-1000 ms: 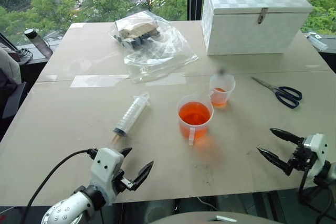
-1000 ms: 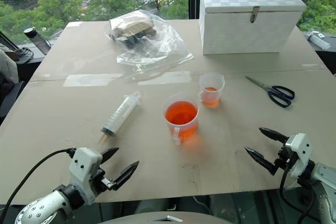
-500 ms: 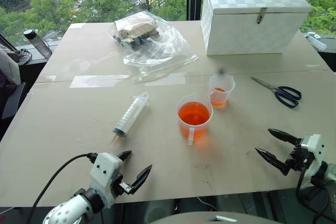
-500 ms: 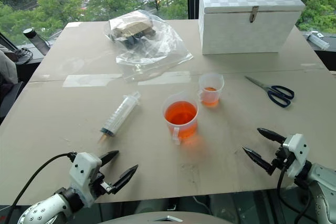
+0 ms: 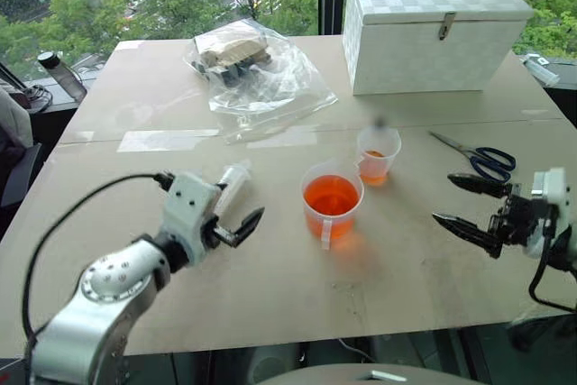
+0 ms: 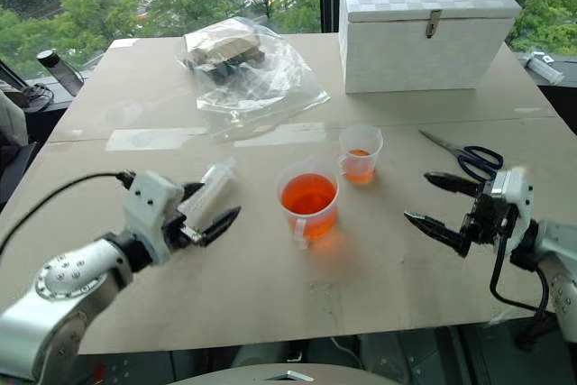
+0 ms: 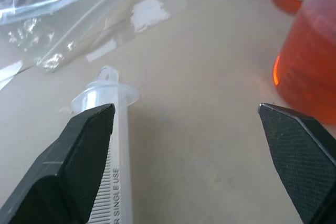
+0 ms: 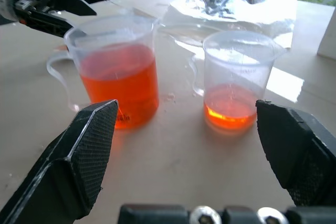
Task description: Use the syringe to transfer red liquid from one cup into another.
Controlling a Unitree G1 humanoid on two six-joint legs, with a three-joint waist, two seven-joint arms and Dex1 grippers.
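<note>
Lying on the table's left half, one syringe (image 5: 230,194) is partly masked by the left gripper (image 5: 236,227), whose two fingers are spread wide just above it, gripping nothing. One plastic bag (image 5: 257,74) sits farther back. Two clear cups hold red liquid (image 5: 331,196): the wide measuring cup (image 5: 332,205) at centre, and the narrow cup (image 5: 378,154) just beyond it to the right. One white box (image 5: 435,29) stands far right, one pair of scissors (image 5: 478,157) nearer. At the right, the right gripper (image 5: 464,205) is also spread and empty. From the left wrist, the syringe's printed barrel (image 7: 118,171) shows beside one finger (image 7: 73,171); from the right wrist, both cups' liquid levels.
</note>
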